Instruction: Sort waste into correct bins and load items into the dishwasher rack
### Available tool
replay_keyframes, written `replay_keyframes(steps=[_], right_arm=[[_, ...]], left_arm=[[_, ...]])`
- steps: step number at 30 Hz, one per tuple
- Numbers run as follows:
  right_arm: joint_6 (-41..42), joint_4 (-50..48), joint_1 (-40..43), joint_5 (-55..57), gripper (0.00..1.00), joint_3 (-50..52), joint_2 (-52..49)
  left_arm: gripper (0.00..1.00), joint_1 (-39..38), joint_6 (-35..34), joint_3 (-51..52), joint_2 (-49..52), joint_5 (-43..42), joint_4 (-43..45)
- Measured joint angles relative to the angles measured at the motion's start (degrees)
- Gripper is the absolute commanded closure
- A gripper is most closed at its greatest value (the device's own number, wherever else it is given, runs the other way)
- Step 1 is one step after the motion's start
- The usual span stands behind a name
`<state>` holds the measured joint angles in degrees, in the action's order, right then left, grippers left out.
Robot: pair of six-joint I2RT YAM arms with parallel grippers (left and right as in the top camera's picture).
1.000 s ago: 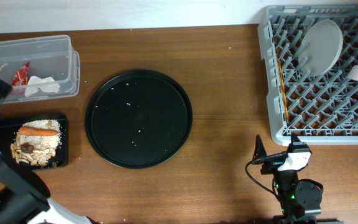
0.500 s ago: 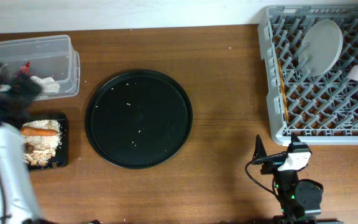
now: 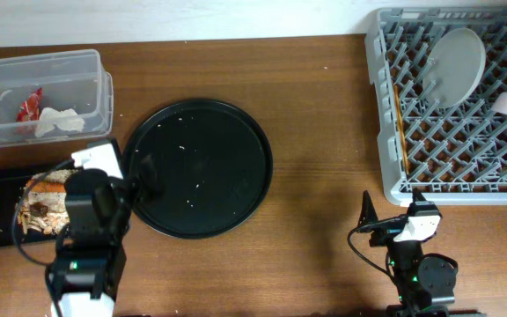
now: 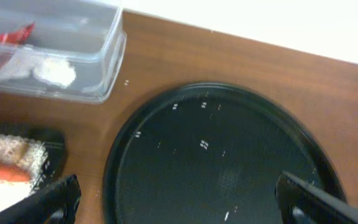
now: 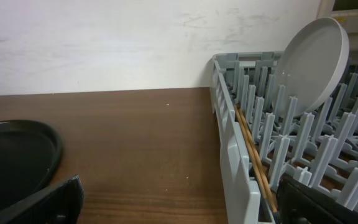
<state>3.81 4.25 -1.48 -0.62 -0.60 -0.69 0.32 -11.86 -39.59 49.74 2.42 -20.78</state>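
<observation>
Grey pegged plastic rack (image 3: 451, 190), round white plate (image 3: 458, 62) inside, left tool (image 4: 179, 204) and right tool (image 5: 180, 202) spread

Bright, even light. Left wrist view soft and blurred; clear tub (image 4: 55, 56) ahead-left of the left gripper (image 4: 179, 208) glares pale. Right wrist view sharper; wall (image 5: 104, 43) beyond the right gripper (image 5: 179, 205) washed out white.

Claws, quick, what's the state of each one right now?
Left claw: open, holding nothing.
Right claw: open, holding nothing.
</observation>
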Motion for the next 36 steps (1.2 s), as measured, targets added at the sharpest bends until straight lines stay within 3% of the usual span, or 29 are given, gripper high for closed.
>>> replay_keyframes(steps=[5, 10, 15, 20, 24, 30, 36], right_arm=[[0.0, 0.0, 0.0, 0.0, 0.02, 0.0, 0.0], [0.0, 0.0, 0.0, 0.0, 0.02, 0.0, 0.0], [0.02, 0.0, 0.0, 0.0, 0.02, 0.0, 0.0], [-0.02, 0.0, 0.02, 0.0, 0.02, 0.0, 0.0], [0.0, 0.0, 0.02, 0.0, 0.02, 0.0, 0.0], [0.0, 0.0, 0.02, 0.0, 0.02, 0.0, 0.0], [0.02, 0.0, 0.0, 0.0, 0.02, 0.0, 0.0]], left_arm=[[0.01, 0.0, 0.76, 0.52, -6.1, 1.07, -4.35], [0.01, 0.0, 6.56, 5.22, -12.37, 1.2, -2.58], [0.01, 0.0, 9.38, 12.94, -16.87, 0.48, 7.08], [0.01, -2.54, 10.34, 24.55, -23.1, -0.52, 22.91], [0.01, -4.59, 10.58, 30.47, -26.88, -0.76, 28.33], [0.01, -4.87, 10.6, 37.07, -35.1, -0.9, 29.44], [0.01, -4.68, 10.62, 38.69, -41.94, -0.9, 24.09]])
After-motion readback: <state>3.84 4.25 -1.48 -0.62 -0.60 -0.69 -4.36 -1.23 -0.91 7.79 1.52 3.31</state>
